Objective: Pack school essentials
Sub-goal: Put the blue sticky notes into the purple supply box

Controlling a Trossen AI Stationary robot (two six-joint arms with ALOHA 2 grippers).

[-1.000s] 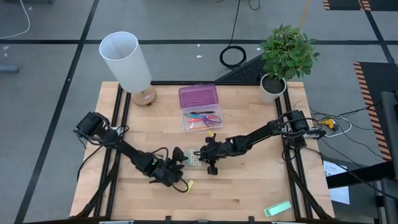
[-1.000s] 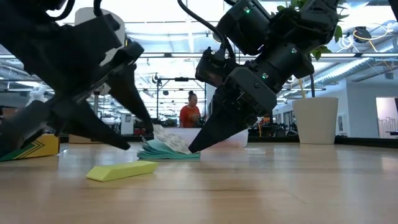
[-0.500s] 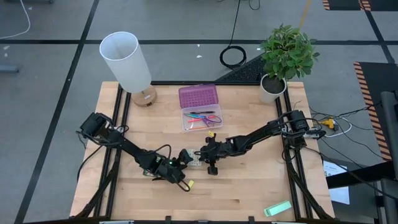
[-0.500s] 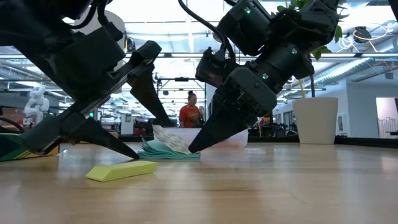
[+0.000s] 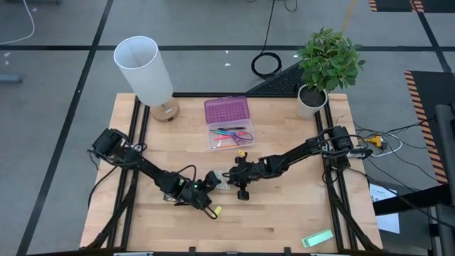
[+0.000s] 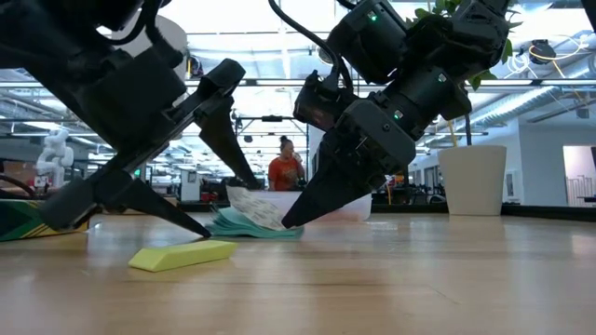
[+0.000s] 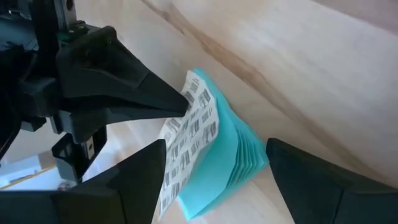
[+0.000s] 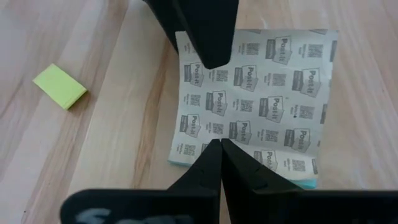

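Observation:
The small teal-edged packet lies flat on the table near the middle. Its printed top sheet faces up. My right gripper is shut, with its tips on that sheet. My left gripper is open and reaches in from the table's left. Its two fingers stand on either side of the packet, and I see no touch. The tiny yellow block lies just nearer the front edge. An open case behind holds the purple-handled scissors and pencils. My right gripper presses its shut fingertips down on the packet's printed top sheet, close to one edge. The fingers slant down from the table's right. The packet rests on the table, and its top sheet curls up on the side toward my left gripper.
A white lamp stands at the far left and a potted plant at the far right. The case's pink lid lies open behind it. A pale green flat block sits at the near right edge.
My left gripper has moved a little toward the packet, to the table's right, and then kept still. My right gripper and the packet have stayed in place.

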